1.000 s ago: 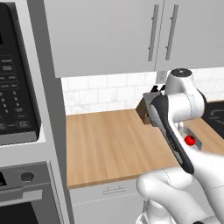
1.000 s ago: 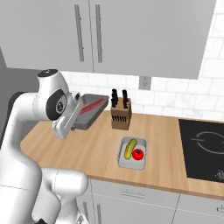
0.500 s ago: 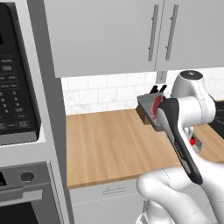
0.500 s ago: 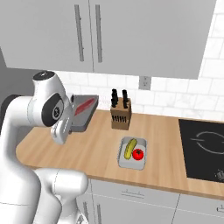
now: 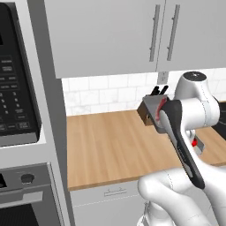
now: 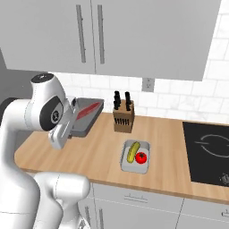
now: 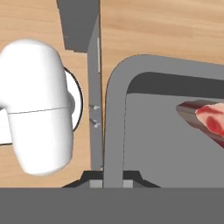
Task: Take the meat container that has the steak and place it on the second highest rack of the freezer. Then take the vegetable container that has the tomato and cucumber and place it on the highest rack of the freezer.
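Wooden countertop (image 6: 170, 147), white tile wall, meat container (image 6: 87, 117) lifted above it

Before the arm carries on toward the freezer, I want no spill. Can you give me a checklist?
1. Hand shut on the meat container rim: ok.
2. Steak inside the tray: ok.
3. Tray lifted off the counter: ok.
4. Tray level: ok, it looks about level.
5. Knife block apart from the tray: ok.
6. Freezer open and rack free: cannot tell.
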